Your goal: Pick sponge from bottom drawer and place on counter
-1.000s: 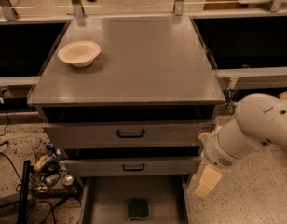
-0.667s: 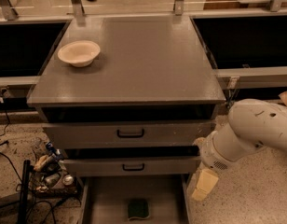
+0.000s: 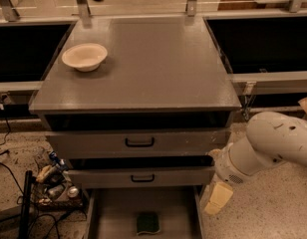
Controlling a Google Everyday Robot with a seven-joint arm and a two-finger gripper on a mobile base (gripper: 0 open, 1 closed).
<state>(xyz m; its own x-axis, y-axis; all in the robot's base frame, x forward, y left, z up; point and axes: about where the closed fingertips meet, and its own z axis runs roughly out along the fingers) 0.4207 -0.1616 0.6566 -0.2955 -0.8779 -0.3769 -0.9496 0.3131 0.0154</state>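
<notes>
Sponge [image 3: 147, 223] is not yet picked. It lies flat on the floor of the open bottom drawer [image 3: 116, 210], about mid-width and toward the near end. It is a small rounded rectangle with its dark green face up, and no yellow layer shows from this angle. By my judgement the whole task is left: reach in, grasp, lift, then set down above.

On the far left of the tabletop [image 3: 153, 68] stands a cream bowl [image 3: 84, 57], and grey surface stretches to its right where the sponge could go. At the right, the hand [image 3: 217, 199] hangs from the white arm [image 3: 273, 143] just outside the drawer's right wall, apart from the sponge and holding nothing I can see. It is wide open.
</notes>
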